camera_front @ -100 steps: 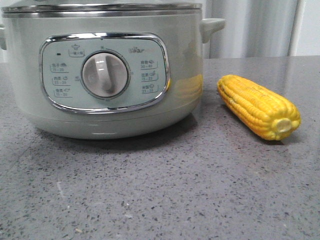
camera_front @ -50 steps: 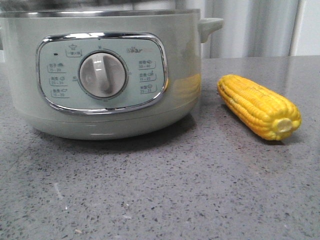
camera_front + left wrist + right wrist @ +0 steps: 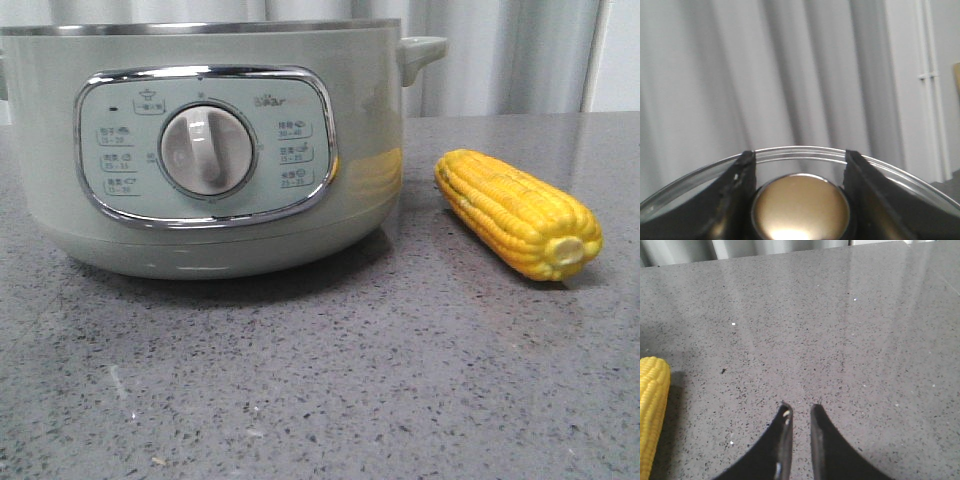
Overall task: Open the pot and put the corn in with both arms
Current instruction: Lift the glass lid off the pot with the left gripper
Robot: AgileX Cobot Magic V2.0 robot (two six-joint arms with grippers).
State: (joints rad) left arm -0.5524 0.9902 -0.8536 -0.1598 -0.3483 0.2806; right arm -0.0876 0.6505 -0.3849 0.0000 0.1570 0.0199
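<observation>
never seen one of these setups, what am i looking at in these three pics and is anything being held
This is a two-armed robot at a grey speckled table; each arm ends in a two-fingered tool.

The front view looks forward over the table: a sage-green electric pot with a dial, and a yellow corn cob lying apart from it, on its right.

The left wrist camera shows the left tool with its fingers on either side of a round brass-coloured knob on a glass lid, so it holds the lid.

The right wrist camera shows the right tool, fingers nearly together and empty, over bare table beside the corn.

pot (image 3: 60,160): sage green | corn (image 3: 515,210): yellow, kernel rows | table (image 3: 350,380): grey speckled | knob (image 3: 800,207): probably brass
</observation>
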